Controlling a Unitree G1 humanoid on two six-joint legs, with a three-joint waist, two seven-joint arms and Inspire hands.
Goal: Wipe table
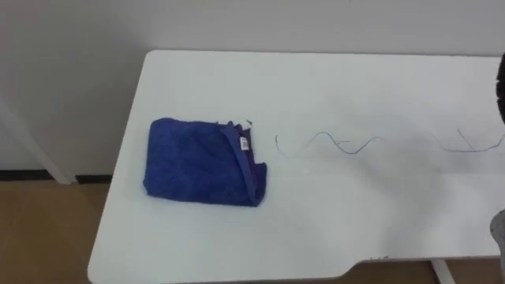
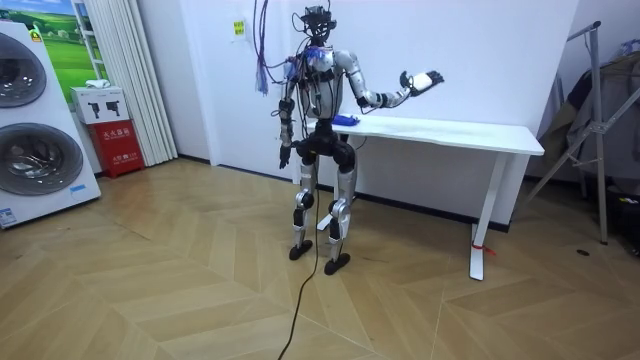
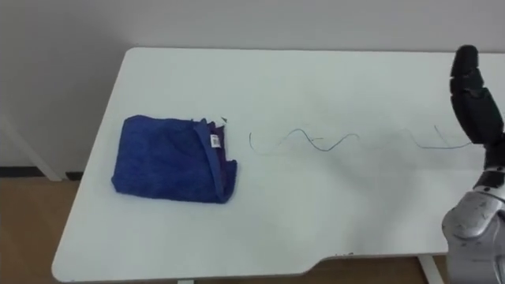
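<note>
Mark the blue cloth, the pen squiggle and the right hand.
blue cloth [image 1: 197, 162]: left eye view, middle of the folded top.
pen squiggle [image 1: 349, 151]: left eye view, a dip in the wavy line.
right hand [image 3: 473, 99]: right eye view, middle of the raised hand.

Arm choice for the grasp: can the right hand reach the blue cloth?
Probably, at a stretch. The right hand is raised open over the table's right side; the blue cloth lies alone at the left, only a pen line between them.

Blue cloth, seemingly folded, on white table
</note>
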